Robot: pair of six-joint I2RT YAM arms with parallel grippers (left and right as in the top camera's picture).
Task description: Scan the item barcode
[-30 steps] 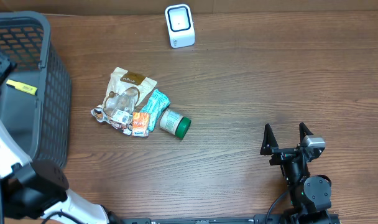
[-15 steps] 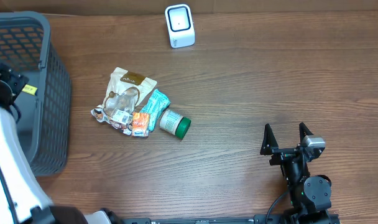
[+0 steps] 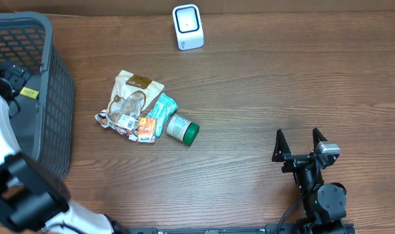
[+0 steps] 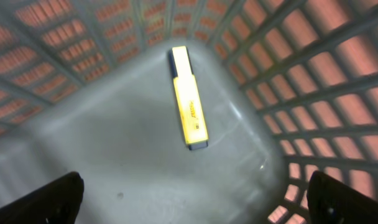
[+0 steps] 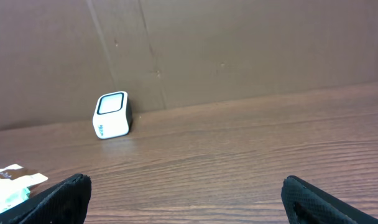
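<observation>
Enclosing yellow highlighter (image 4: 189, 96): grey mesh basket (image 4: 114, 143)

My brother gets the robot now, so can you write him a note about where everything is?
Left hand open over the basket, above the yellow highlighter lying on its floor.
Right hand open, empty, away from everything.
Scanner stands at the table's far edge.
Highlighter looks done.
Pouch, packets and jar wait in a pile, likely next to scan.

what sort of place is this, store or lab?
Probably a mock checkout bench: a white barcode scanner, a pile of small packaged goods, and a grey basket holding a yellow highlighter.
</observation>
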